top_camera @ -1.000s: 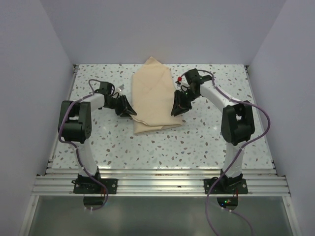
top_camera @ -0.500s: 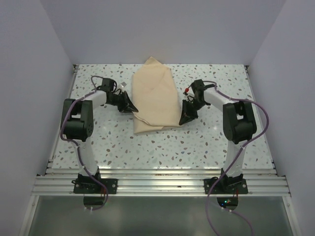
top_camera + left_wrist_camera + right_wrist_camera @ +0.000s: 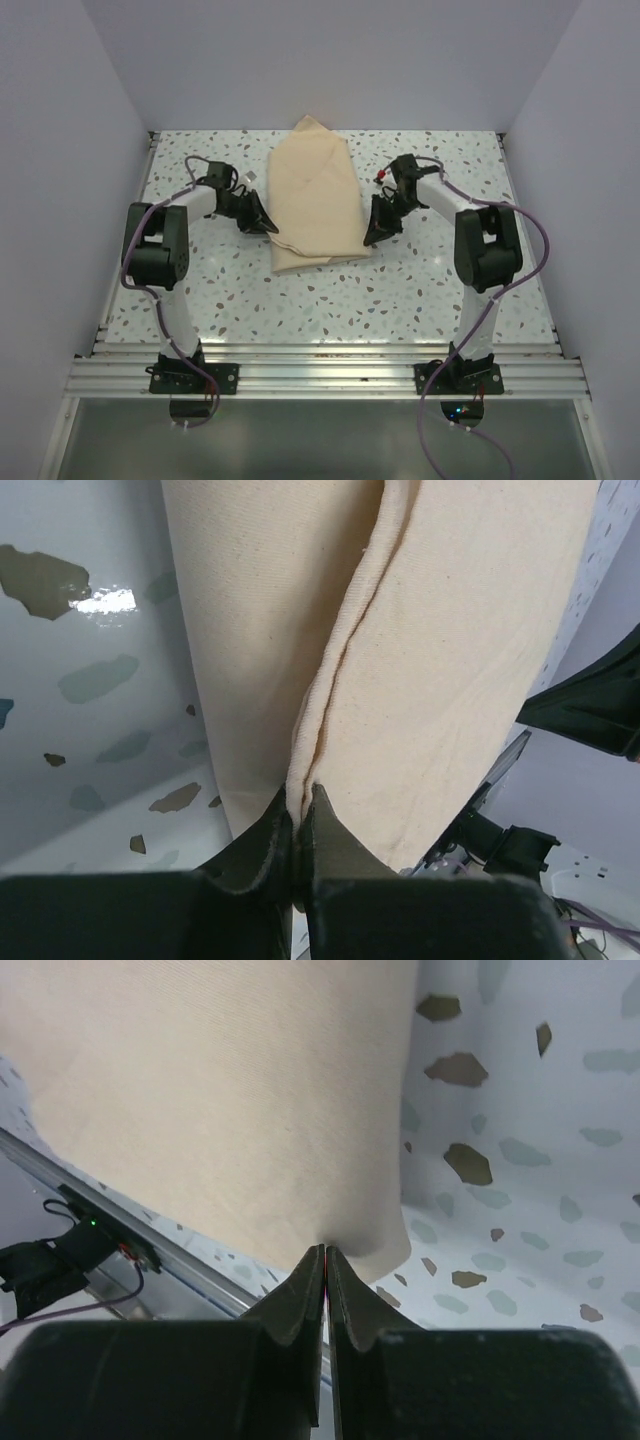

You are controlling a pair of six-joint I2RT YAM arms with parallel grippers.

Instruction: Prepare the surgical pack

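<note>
On the speckled white desk (image 3: pixel 420 290), I am pinching the tan folded cloth surgical pack (image 3: pixel 315 200), seemingly soft and light, lying mid-desk, by one side edge, left fingers (image 3: pixel 262 840) clamping fabric, right fingers (image 3: pixel 300 1305) shut and empty at the opposite edge.

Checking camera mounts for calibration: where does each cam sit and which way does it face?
Top external: fixed above and behind, facing down-forward over the speckled table; left arm and right arm show whole, left gripper and right gripper flanking the surgical pack.
Left wrist: on the left wrist, facing along its shut fingers, which pinch the pack's seamed edge.
Right wrist: on the right wrist, facing along its shut fingertips at the pack's opposite edge.
Shared: the pack, in all three.
</note>
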